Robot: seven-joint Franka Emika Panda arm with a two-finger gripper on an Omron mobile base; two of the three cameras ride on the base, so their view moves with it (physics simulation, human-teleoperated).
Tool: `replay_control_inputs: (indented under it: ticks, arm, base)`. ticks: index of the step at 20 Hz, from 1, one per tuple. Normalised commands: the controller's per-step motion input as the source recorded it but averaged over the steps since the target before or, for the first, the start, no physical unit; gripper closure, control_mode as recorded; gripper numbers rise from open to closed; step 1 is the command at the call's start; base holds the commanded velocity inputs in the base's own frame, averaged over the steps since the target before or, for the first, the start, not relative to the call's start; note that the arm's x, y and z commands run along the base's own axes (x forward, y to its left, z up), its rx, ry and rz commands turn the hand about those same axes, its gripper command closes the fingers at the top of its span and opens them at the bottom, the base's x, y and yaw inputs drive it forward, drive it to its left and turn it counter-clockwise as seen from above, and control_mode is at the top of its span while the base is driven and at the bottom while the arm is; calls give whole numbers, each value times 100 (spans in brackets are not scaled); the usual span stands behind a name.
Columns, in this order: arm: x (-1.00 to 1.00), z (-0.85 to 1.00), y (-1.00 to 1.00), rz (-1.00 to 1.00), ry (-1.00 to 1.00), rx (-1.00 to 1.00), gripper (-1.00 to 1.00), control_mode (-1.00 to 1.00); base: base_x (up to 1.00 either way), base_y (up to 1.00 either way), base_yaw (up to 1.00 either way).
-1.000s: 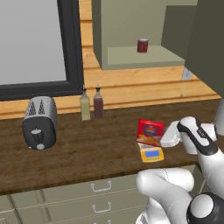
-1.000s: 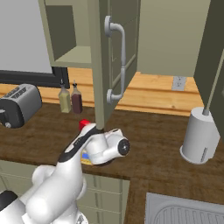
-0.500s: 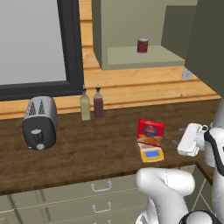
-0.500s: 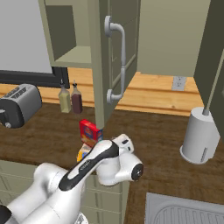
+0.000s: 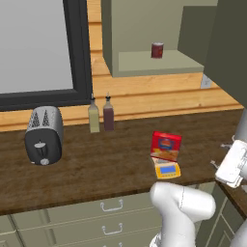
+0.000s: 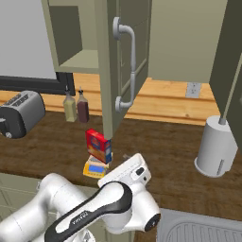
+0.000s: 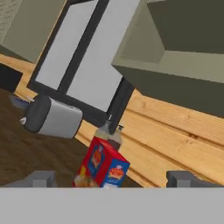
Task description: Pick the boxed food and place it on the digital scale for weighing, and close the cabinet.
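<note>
1 step looks done, with the boxed food (image 5: pixel 166 146) on the digital scale (image 5: pixel 167 170) ahead of the open, empty hand (image 7: pixel 111 180); next, closing the cabinet (image 6: pixel 122 61) above it.

Red boxed food (image 5: pixel 166 146) atop the yellow digital scale (image 5: pixel 167 170), 2 bottles (image 5: pixel 101 114) behind.

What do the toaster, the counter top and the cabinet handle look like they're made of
Toaster: likely brushed metal, a grey shell with a soft sheen and dark ends. Counter top: seemingly dark stained wood, with grain streaks along its length. Cabinet handle: probably satin metal, a pale grey bar with smooth highlights. All rendered, so these are looks only.
</note>
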Motion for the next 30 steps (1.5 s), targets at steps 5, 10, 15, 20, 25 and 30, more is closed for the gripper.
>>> replay_control_inputs:
  ticks: [5,10,15,20,25,30]
  arm:
    - [-52,50,-63,-10,-19,0,-100,-100]
    - [-20,43,-65,-11,-17,-1,-100,-100]
    - [0,38,-47,-5,-15,-11,-100,-100]
    - [0,28,-18,0,-19,-24,-100,-100]
    - [1,12,-1,0,-18,-31,-100,-100]
    - [11,22,-5,-3,-9,-19,-100,-100]
  base:
    - [0,0,0]
    - [0,0,0]
    - [0,0,0]
    - [0,0,0]
    - [0,0,0]
    - [0,0,0]
